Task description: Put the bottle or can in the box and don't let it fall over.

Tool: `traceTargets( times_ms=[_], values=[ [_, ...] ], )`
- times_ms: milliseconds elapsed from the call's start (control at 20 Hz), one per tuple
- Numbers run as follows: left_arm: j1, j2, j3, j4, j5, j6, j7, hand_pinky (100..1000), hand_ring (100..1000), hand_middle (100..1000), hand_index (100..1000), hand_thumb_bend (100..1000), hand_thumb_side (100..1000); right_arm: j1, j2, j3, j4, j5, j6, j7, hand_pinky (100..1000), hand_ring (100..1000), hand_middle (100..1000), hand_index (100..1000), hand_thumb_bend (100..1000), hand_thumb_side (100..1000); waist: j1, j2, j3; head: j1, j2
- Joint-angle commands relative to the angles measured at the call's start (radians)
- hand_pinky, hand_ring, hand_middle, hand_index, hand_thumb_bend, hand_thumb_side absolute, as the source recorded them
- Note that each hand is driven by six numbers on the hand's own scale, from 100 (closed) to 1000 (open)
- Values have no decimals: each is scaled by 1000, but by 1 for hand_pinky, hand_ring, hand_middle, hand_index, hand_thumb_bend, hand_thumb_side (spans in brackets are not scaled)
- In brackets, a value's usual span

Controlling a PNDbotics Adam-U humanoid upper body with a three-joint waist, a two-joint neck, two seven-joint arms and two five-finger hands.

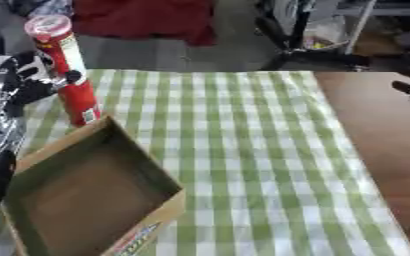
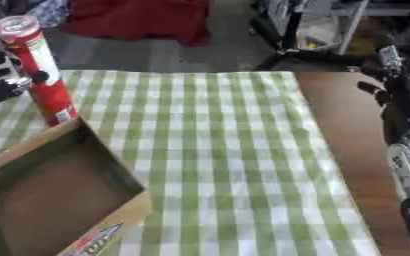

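From my seat I see the left hand point(image 1: 35, 75) at about ten o'clock, its fingers open at the middle of the tall red chip can point(image 1: 68, 70). The can stands close to upright with a slight lean, its pale lid up, its base at or just above the green-and-white checked cloth point(image 1: 243, 150) that covers the table point(image 1: 383, 140). It is just beyond the far corner of the open cardboard box point(image 1: 90, 195), which sits at seven o'clock with nothing inside; the can is outside the box. I cannot tell whether the can's base touches the cloth. The right arm shows along the edge at three o'clock, over the bare brown table, and the right hand point(image 2: 379, 92) is open and empty.
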Motion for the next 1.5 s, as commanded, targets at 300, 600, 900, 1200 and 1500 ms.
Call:
traceTargets(
  times_ms=[300,600,900,1200,1500],
  values=[
    [-35,21,11,-6,19,-22,-2,1000,909,873,840,966,145,-21,-17,-6,-22,-3,1,0,842,866,845,865,272,718,1,5,-6,3,-22],
    [-56,24,12,2,16,-36,-6,1000,910,874,839,966,144,-26,-14,-5,-21,-3,2,1,842,865,845,865,272,719,3,17,-11,8,-33],
    [-78,24,14,12,9,-45,-1,1000,908,872,837,967,143,-33,-14,-5,-23,-3,2,2,843,865,845,865,272,720,4,32,-19,16,-49],
    [-100,25,18,29,2,-54,3,1000,907,868,835,966,143,-37,-13,-6,-24,-4,2,1,843,865,844,865,272,721,2,40,-24,27,-63],
    [-119,26,20,45,-5,-62,9,1000,886,847,822,964,140,-43,-11,-6,-24,-4,3,2,843,864,844,865,271,722,-1,47,-28,35,-77]
  ],
)
